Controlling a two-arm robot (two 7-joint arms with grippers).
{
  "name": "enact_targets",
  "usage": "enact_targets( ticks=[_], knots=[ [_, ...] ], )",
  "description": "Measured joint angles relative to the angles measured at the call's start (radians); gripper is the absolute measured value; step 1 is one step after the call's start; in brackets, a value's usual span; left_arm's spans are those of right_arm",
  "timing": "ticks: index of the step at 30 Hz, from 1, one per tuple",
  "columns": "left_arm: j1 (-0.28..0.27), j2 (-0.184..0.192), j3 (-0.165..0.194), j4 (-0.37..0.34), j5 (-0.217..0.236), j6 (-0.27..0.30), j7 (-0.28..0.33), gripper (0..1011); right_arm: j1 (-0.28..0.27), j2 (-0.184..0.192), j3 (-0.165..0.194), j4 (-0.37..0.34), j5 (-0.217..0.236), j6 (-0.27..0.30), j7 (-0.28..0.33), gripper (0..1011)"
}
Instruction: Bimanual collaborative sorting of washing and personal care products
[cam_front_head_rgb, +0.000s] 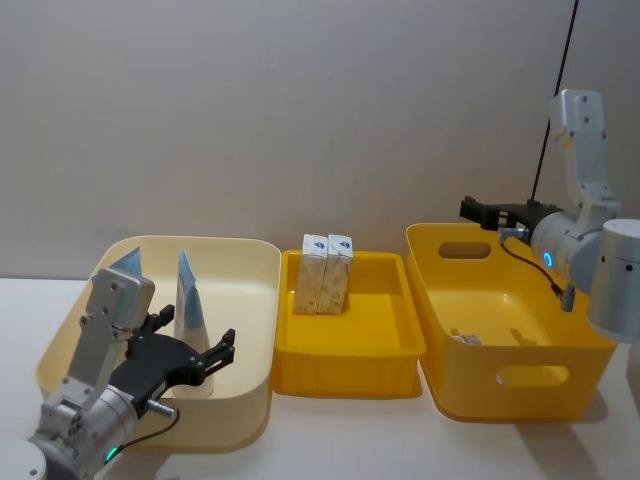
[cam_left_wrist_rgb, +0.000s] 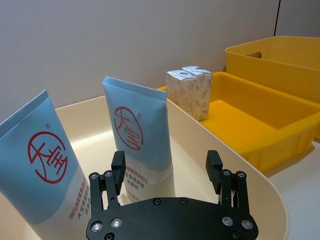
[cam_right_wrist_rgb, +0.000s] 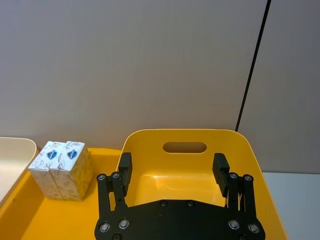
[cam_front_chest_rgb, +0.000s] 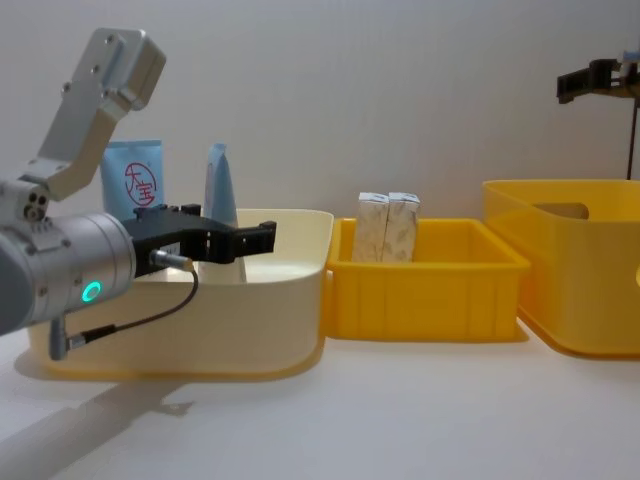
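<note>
Two light-blue squeeze tubes with a red round logo stand upright in the cream bin (cam_front_head_rgb: 250, 262). One tube (cam_front_head_rgb: 128, 264) (cam_left_wrist_rgb: 42, 160) is at its far left and the other tube (cam_front_head_rgb: 190, 296) (cam_left_wrist_rgb: 137, 127) nearer the middle. My left gripper (cam_front_head_rgb: 192, 335) (cam_left_wrist_rgb: 166, 160) is open, at about the height of the bin's rim, its fingers either side of the middle tube's lower part and apart from it. Two beige speckled cartons (cam_front_head_rgb: 328, 272) (cam_right_wrist_rgb: 60, 167) stand side by side in the shallow yellow tray (cam_front_head_rgb: 345, 372). My right gripper (cam_front_head_rgb: 480, 212) (cam_right_wrist_rgb: 172, 162) hangs open and empty above the back of the deep yellow bin (cam_front_head_rgb: 520, 400).
The three containers stand in a row close to a plain wall, with bare white table in front of them. A small white and red item (cam_front_head_rgb: 466, 338) lies on the deep yellow bin's floor. A black cable (cam_front_head_rgb: 560, 70) runs down the wall at right.
</note>
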Motion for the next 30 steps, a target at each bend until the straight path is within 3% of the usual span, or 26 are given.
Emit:
enact_targets(
  ticks=[30],
  knots=[
    [-0.094,-0.015,0.018,0.075,0.042,0.105,-0.045,1003,0.0,0.0,0.0,0.0,0.0,0.0,0.0,1001]
  ],
)
